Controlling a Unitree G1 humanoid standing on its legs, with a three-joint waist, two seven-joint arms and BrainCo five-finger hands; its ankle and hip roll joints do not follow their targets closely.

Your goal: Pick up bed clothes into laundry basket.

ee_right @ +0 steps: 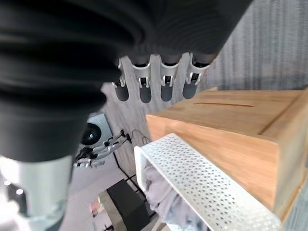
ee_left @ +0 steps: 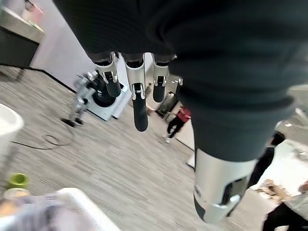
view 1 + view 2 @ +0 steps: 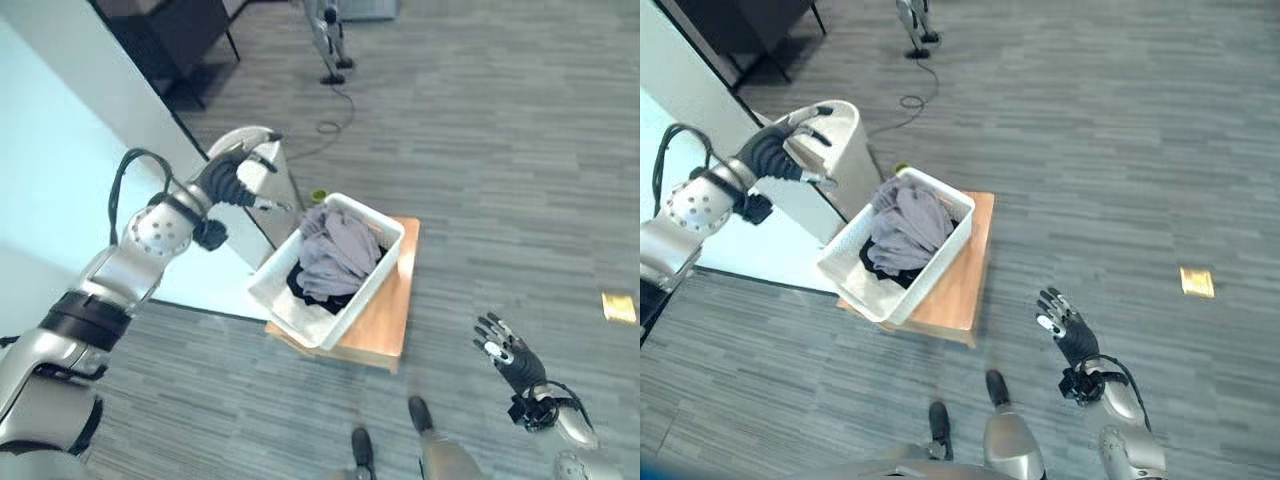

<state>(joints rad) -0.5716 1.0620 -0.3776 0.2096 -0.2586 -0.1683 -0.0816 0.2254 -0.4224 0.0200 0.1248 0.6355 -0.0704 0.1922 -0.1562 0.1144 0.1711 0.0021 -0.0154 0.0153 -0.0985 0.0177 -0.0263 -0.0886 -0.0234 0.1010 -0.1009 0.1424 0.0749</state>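
Observation:
A white perforated laundry basket (image 3: pixel 285 305) sits on a low wooden stand (image 3: pixel 385 318). Grey bed clothes (image 3: pixel 340 245) are piled in it over some black cloth (image 3: pixel 310 285). My left hand (image 3: pixel 240 178) is raised above and to the left of the basket, near the wall's edge. Its fingers (image 2: pixel 139 98) are straight and hold nothing. My right hand (image 3: pixel 510 358) hovers low over the floor to the right of the stand, fingers (image 1: pixel 159 84) spread and empty. The right wrist view shows the basket's wall (image 1: pixel 207 187) and the stand's side (image 1: pixel 226 130) close by.
A pale blue wall (image 3: pixel 60 180) runs along the left. A white round bin (image 3: pixel 850 130) stands behind my left hand. A small green cup (image 3: pixel 319 195) and a yellow scrap (image 3: pixel 619 306) lie on the grey floor. Dark furniture (image 3: pixel 170 30) and another robot's legs (image 3: pixel 328 40) stand at the back.

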